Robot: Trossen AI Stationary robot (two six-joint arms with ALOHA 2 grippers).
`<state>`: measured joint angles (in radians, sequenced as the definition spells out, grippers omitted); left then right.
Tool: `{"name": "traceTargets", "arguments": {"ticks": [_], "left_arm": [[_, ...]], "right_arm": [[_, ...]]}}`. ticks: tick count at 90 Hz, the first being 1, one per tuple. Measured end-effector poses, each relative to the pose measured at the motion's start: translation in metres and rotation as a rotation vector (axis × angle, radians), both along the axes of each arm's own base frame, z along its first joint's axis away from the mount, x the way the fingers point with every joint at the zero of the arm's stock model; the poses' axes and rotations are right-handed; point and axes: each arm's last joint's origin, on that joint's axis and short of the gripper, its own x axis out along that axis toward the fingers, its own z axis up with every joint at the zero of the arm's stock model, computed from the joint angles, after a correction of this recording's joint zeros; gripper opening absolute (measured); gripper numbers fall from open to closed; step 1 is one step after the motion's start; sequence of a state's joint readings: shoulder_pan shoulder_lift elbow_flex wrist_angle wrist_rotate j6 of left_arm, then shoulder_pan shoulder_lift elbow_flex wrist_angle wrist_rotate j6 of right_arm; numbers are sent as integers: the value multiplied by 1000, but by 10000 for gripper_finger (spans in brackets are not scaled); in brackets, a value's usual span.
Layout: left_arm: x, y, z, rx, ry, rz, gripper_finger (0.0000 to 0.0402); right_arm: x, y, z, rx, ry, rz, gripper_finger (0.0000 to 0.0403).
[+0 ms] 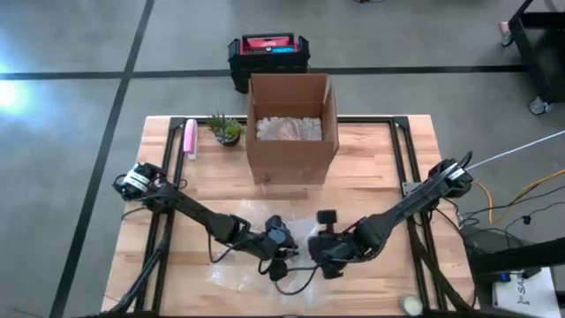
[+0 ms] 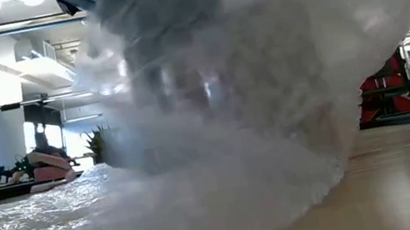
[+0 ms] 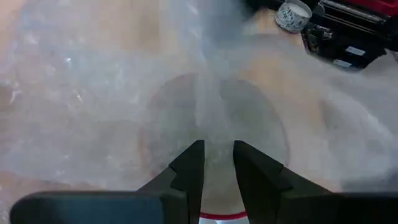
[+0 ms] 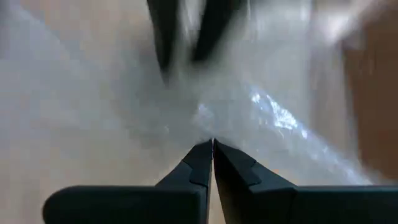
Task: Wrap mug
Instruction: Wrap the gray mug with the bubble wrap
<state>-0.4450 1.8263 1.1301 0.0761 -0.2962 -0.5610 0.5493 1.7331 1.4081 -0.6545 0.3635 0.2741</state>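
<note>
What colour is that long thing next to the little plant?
Pink, seen best in the high view.

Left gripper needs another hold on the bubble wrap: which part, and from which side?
Judging by the left wrist view, take the raised fold of bubble wrap just ahead of the left gripper, coming down from above; much of the rest of the sheet also bulges up off the table.

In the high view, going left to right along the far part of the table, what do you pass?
Pink tube → small potted plant → open cardboard box.
</note>
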Motion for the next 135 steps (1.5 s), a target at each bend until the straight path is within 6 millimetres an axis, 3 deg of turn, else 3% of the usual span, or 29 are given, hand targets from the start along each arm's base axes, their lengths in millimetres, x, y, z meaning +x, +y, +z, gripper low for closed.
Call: {"name": "traceTargets", "arguments": {"ticks": [14,30,46,58,70,82,100,120,135], "left_arm": [[0,1,0,1,-1,1,75],[-2,1,2,-13,18,-33,75],[-15,3,32,-83,-7,-97,75],[-21,5,55,-22,-109,-44,75],[-15,10,46,42,-102,12,75],[-4,12,18,67,-31,39,75],[6,11,-5,39,7,45,75],[5,11,-1,33,-3,29,75],[5,11,1,28,-7,22,75]], "right_arm": [[12,1,-5,49,-39,51,0],[28,-7,-44,55,78,29,0],[31,-6,-65,44,151,36,0],[32,-6,-63,53,139,38,0],[32,-6,-61,55,131,40,0],[33,-5,-60,60,119,41,0],[26,-7,-37,87,77,47,0],[8,-16,14,128,-19,33,0],[4,-13,21,151,-71,43,0]]}}
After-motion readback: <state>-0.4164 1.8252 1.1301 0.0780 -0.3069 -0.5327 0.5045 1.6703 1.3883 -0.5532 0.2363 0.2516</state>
